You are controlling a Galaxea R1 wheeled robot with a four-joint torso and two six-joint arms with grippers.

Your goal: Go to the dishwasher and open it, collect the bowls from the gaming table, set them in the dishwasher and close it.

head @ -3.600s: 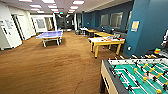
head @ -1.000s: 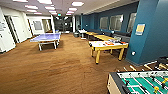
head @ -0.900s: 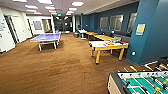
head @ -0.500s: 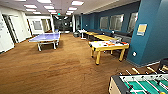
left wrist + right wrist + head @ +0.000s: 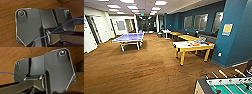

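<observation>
**Camera view shifted; gaming table still right of the middle of the room view**

Since the earlier head views the whole picture has been shifted: the foosball table has been pushed down into the near corner, so a turn or advance of the robot is inferred, not a move of the furniture.

Nearest the gaming table, on the robot's side, the foosball table is seen, with bare wood floor between them. The gaming table, a desk with white top and yellow rim, is set just off the blue wall, presumably to leave walking room. Its long axis is judged to run across the view. Coloured items on its top are too blurred to be named as bowls. Beyond and well apart, a blue ping-pong table is seen.

Whether either claw is apart or together cannot be told.
</observation>
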